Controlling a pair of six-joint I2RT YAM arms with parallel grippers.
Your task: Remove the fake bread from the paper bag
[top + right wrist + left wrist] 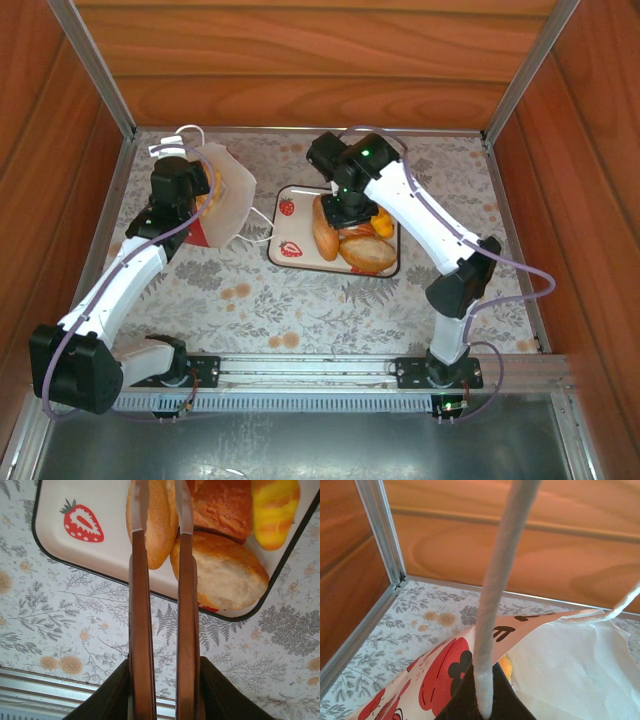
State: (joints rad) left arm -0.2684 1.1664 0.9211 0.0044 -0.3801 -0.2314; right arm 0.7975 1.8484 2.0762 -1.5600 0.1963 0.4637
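The left gripper is clamped shut on a white cord of the bag. The bag sits tilted at the back left of the table, with a bit of orange bread peeping out of its mouth. Just right of the bag lies the strawberry-print tray, which holds a long loaf, a round roll, a darker pastry and a yellow bun. The right gripper hangs over the loaf with its jaws partly open and nothing visibly held.
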